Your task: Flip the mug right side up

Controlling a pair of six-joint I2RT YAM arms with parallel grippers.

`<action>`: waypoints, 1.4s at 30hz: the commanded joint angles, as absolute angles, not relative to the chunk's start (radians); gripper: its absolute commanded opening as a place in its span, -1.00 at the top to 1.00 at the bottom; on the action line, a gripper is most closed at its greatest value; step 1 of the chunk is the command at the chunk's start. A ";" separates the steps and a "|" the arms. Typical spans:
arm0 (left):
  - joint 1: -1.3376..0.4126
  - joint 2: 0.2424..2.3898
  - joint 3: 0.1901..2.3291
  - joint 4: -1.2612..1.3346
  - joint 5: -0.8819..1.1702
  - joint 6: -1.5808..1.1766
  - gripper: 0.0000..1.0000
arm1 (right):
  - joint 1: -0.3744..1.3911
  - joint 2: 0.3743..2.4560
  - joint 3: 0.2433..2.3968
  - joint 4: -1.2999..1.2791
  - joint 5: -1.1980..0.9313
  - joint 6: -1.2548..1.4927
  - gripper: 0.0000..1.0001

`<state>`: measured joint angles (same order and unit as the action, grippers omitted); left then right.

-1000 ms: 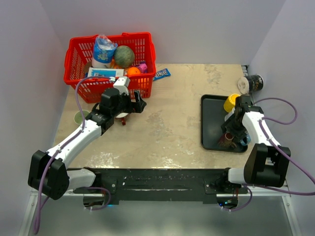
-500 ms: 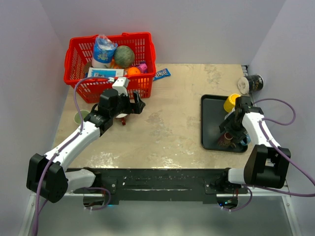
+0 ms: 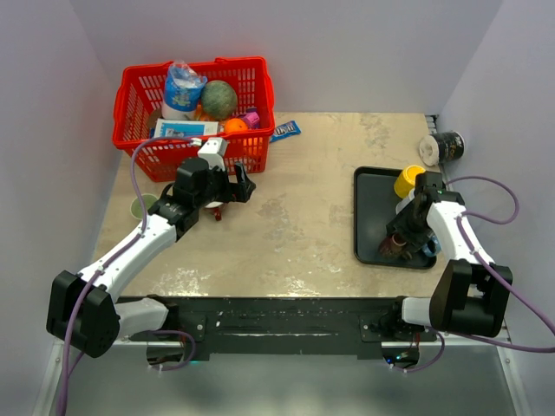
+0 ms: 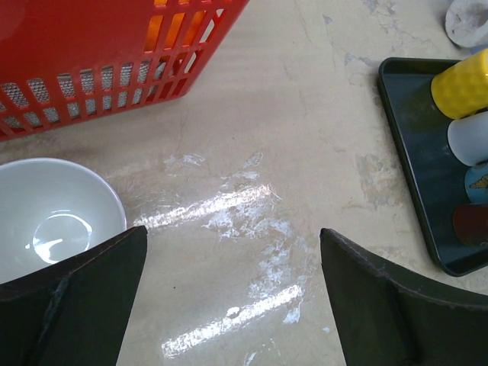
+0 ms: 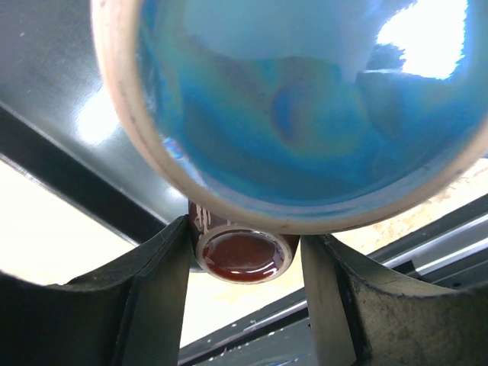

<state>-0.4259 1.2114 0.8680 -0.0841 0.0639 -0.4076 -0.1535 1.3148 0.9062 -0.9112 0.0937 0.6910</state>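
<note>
While the worktop [image 3: 303,173] carries the red basket [image 3: 139,113] at the upper left of the top view, the job sits on the black tray [image 3: 368,217] at the right of that frame.

Left gripper [image 4: 229,297]: jaws spread as wide as they go, nothing between them, hanging over bare stone between the basket and the white bowl [image 4: 53,206] at the left of its wrist view. Not needed for this step, in my judgement.

Right gripper [image 3: 406,236]: low over the tray's near end, jaws drawn in about halfway and pressing both sides of the mug.

Mug [image 5: 305,114]: shows small between the jaws in the right wrist view, brown, dark red inside facing the lens. From above it is the brown shape at the tray's lower right, tipped, not upright.

Notes for the step:
- Confirm the hold on the mug's body is firm; a glazed mug can swivel.
- Lift clear of the tray floor before rolling the wrist.
- Watch the neighbouring yellow cup [image 4: 461,76] and the tray wall.
- Set the base flat, then let go.
</note>
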 commanded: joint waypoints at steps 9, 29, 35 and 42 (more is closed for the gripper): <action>-0.428 1.189 0.868 -0.040 0.077 -0.414 -0.99 | -0.152 1.269 1.034 -0.905 -0.063 0.706 1.00; -0.430 1.192 0.819 0.244 0.342 -0.437 -0.99 | -0.130 1.279 1.051 -0.520 -0.543 1.153 1.00; -0.466 1.242 0.813 0.466 0.489 -0.463 -0.99 | -0.101 1.295 1.048 -0.302 -0.655 1.380 1.00; -0.509 1.370 0.870 0.630 0.584 -0.505 -0.99 | -0.066 1.318 1.089 -0.184 -0.718 1.466 1.00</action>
<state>-0.4892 1.3140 0.8146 0.4503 0.4995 -0.4648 -0.0811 1.3209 1.0374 -0.3275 -0.6304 1.3705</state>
